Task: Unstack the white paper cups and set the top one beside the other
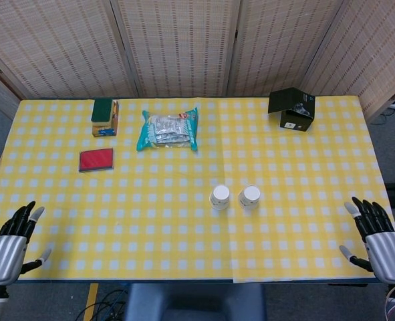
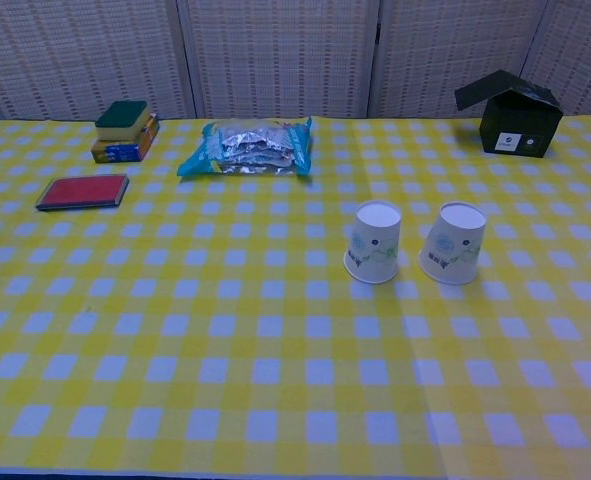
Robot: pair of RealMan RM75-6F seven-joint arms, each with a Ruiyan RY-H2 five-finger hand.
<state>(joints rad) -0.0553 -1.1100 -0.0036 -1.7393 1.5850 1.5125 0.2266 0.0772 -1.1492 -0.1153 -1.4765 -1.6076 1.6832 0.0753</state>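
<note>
Cups were already apart and standing side by side near the middle of the yellow checked tablecloth (image 2: 225, 340): left cup (image 2: 373, 241) and right cup (image 2: 454, 243), both upside down with the flat base up, close together but not touching, a thin strip of cloth showing between them. Little flower print on the sides.

Neither hand was anywhere near them. Left hand (image 1: 7, 244) sat at the near left corner of the table, fingers spread, holding nothing. Right hand (image 1: 379, 241) was off the near right corner, also spread wide and empty. Only the head view showed either one.

Farther back: a blue snack bag (image 2: 247, 147) behind the cups, a flat red case (image 2: 82, 191) on the left, a sponge on a small box behind that, and a black box (image 2: 513, 114) with its lid flipped up at the far right.
</note>
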